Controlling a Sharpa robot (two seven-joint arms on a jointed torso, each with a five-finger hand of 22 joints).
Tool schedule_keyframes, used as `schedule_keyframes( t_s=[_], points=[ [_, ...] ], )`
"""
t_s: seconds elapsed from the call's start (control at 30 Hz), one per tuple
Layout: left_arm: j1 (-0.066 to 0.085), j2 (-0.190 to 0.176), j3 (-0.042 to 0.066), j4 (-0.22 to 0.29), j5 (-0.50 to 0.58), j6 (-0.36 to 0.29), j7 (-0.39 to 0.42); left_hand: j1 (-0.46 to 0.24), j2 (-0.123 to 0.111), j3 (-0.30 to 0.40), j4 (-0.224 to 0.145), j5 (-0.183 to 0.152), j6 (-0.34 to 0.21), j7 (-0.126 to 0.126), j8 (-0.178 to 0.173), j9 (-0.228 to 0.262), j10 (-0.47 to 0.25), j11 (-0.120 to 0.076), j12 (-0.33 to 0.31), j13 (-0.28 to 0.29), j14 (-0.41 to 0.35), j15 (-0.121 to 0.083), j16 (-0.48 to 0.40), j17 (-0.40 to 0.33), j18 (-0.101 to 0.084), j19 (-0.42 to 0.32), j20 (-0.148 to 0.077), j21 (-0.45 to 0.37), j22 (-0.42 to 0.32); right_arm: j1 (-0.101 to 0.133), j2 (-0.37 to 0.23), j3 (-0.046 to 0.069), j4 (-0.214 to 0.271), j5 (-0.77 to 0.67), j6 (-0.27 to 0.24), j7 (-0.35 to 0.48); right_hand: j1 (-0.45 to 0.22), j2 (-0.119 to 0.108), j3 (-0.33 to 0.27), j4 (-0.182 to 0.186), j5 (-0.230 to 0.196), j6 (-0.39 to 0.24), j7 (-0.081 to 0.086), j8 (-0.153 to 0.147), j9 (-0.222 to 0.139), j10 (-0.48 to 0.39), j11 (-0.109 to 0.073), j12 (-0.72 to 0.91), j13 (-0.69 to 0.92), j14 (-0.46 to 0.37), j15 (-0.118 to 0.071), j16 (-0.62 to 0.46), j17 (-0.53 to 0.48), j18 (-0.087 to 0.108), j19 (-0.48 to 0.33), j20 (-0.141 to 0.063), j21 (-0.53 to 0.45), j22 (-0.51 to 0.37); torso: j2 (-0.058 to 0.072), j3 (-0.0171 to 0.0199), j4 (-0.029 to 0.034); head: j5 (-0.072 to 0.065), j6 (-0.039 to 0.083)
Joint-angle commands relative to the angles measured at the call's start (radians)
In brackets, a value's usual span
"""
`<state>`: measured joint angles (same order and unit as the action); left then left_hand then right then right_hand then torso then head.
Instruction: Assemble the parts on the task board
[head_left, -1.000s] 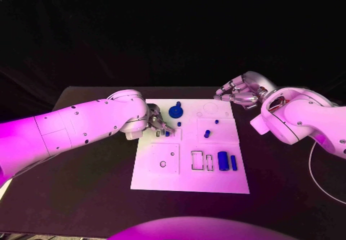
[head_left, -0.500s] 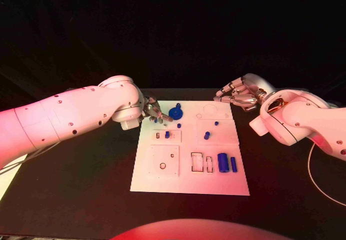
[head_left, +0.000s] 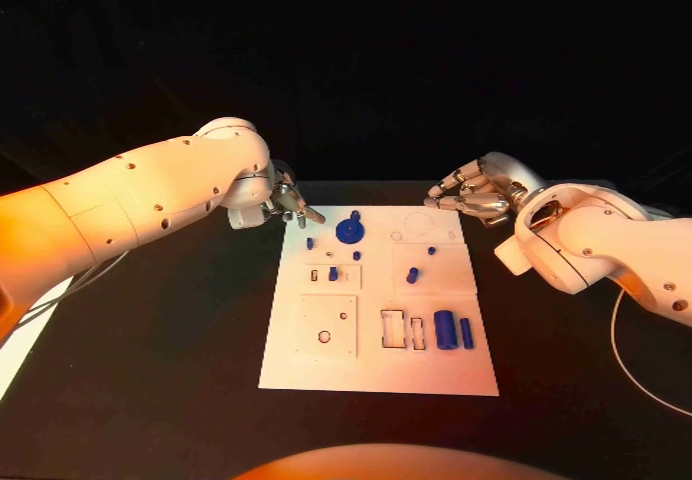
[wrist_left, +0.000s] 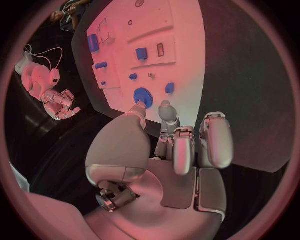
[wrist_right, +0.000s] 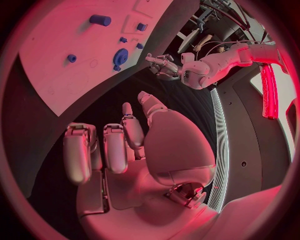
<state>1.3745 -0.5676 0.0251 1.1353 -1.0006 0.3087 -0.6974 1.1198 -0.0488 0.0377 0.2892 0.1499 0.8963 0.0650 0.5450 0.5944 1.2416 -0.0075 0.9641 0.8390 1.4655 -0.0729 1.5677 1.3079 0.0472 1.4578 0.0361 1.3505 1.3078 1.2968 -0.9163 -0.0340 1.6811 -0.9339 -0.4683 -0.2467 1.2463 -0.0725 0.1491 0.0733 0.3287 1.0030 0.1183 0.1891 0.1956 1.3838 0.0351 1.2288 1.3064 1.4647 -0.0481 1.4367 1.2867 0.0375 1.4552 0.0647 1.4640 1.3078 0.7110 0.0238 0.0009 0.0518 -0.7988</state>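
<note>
Nearest on the white rectangular task board (head_left: 378, 370), two blue cylinder parts (head_left: 453, 329) are lying at its right. Further back, the round blue disc part (head_left: 349, 231) is sitting near the far edge. Both hands are hovering at the board's far corners: left robot hand (head_left: 284, 203) and right robot hand (head_left: 470, 194), fingers loosely apart, holding nothing.

A robotics lab, by the look of it: a black table (head_left: 173, 380) under dark drapes, with a white task board (head_left: 378, 375) at twelve o'clock.

My fingers (wrist_left: 215, 145) looked like smooth, satiny metal, arm shells (head_left: 137, 200) were glossy plastic. The task board (head_left: 378, 350) was matt white, parts (head_left: 446, 326) smooth blue plastic, bench (head_left: 159, 370) matt black.
</note>
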Motion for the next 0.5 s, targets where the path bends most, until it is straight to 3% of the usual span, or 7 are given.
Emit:
schedule_keyframes(
  t_s=[0.03, 0.23, 0.5],
  points=[
    [-0.002, 0.021, -0.006, -0.044, -0.029, 0.061, -0.001, -0.01, 0.006, -0.023, 0.002, -0.013, 0.015, -0.002, -0.004, -0.008, 0.007, -0.002, 0.008, 0.0, 0.105, 0.003, 0.003, 0.263, 0.011, 0.006, 0.004, 0.008, 0.088, -0.001, 0.003, 0.0, 0.0, -0.003, 0.009, 0.009, 0.003, 0.0, -0.001, 0.001, 0.0, -0.005, 0.001, 0.002, 0.002, -0.005, -0.001, -0.004, 0.001, 0.054, 0.009, -0.004, 0.002, 0.014, -0.002, 0.003, -0.004, 0.029, 0.001, -0.001, 0.0003, 0.002, 0.002],
    [-0.013, 0.049, -0.014, -0.091, -0.034, 0.066, 0.019, -0.015, 0.011, -0.031, 0.002, -0.017, 0.02, -0.003, -0.003, -0.011, 0.009, -0.003, 0.011, 0.002, 0.105, 0.002, 0.003, 0.263, 0.01, 0.008, 0.004, 0.011, 0.09, -0.001, 0.004, 0.0, -0.001, -0.003, 0.011, 0.009, 0.005, 0.001, -0.001, 0.001, 0.003, -0.005, 0.001, 0.003, 0.003, -0.005, -0.001, -0.004, 0.001, 0.054, 0.009, -0.004, 0.002, 0.014, -0.002, 0.003, -0.004, 0.029, 0.001, -0.0012, -0.0021, 0.007, -0.001],
    [-0.022, 0.071, -0.018, -0.121, -0.036, 0.06, 0.038, -0.01, 0.017, -0.038, 0.0, -0.019, 0.027, -0.006, -0.001, -0.014, 0.016, -0.005, 0.02, 0.009, 0.105, 0.001, 0.003, 0.263, 0.007, 0.014, 0.003, 0.022, 0.1, -0.002, 0.006, 0.0, -0.002, -0.004, 0.014, 0.008, 0.006, 0.001, -0.001, 0.001, 0.004, -0.006, 0.001, 0.003, 0.003, -0.005, -0.001, -0.004, 0.001, 0.054, 0.009, -0.004, 0.002, 0.014, -0.002, 0.003, -0.004, 0.029, -0.001, 0.0014, -0.002, 0.008, -0.006]
  ],
)
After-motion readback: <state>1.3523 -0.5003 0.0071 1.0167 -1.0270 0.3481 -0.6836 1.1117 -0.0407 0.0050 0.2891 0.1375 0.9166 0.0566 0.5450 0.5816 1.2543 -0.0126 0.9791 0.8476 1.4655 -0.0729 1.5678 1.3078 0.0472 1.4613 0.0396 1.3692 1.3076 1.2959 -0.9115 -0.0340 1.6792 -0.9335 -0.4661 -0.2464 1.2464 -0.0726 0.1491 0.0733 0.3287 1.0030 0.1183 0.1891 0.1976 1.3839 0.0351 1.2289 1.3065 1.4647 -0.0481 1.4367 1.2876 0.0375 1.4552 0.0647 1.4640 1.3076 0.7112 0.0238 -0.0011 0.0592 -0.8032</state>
